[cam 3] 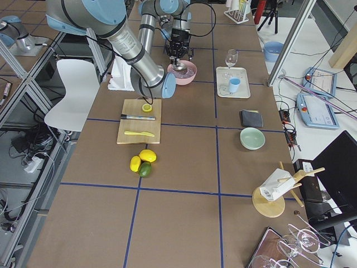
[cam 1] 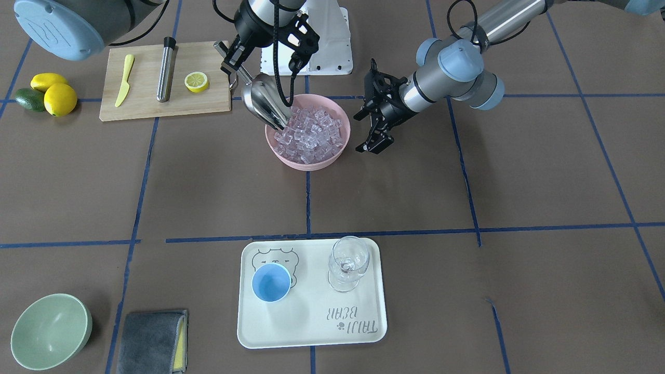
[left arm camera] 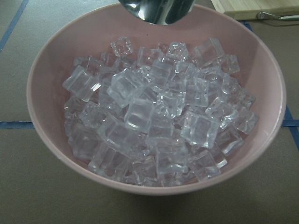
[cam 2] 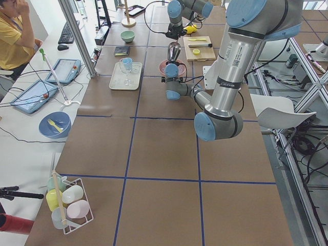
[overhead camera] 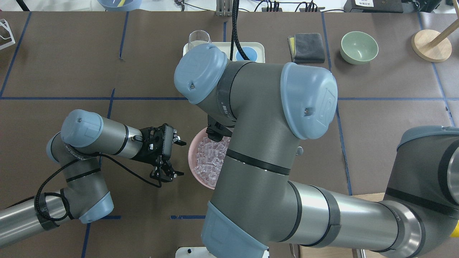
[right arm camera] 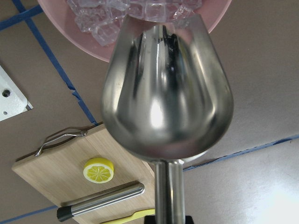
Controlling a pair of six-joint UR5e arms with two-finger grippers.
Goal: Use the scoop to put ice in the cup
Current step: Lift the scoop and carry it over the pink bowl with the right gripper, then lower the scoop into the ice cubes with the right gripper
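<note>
The ice (cam 1: 310,134) is a heap of clear cubes in a pink bowl (cam 1: 332,157) at mid-table. My right gripper (cam 1: 232,62) is shut on the handle of the steel scoop (cam 1: 265,103). The scoop tilts down, its blade tip at the bowl's robot-side rim, above the ice. In the right wrist view the scoop (right arm camera: 166,93) looks empty. My left gripper (cam 1: 363,132) is open and empty beside the bowl; its wrist view shows the ice (left arm camera: 154,112) and the scoop's tip (left arm camera: 159,10). The light-blue cup (cam 1: 271,281) stands empty on a white tray (cam 1: 311,322).
A clear stemmed glass (cam 1: 347,262) stands on the tray beside the cup. A cutting board (cam 1: 145,106) holds a half lemon (cam 1: 197,81), a steel cylinder (cam 1: 166,69) and a yellow knife (cam 1: 124,80). Lemons (cam 1: 60,98), a green bowl (cam 1: 50,331) and a grey cloth (cam 1: 153,341) lie apart.
</note>
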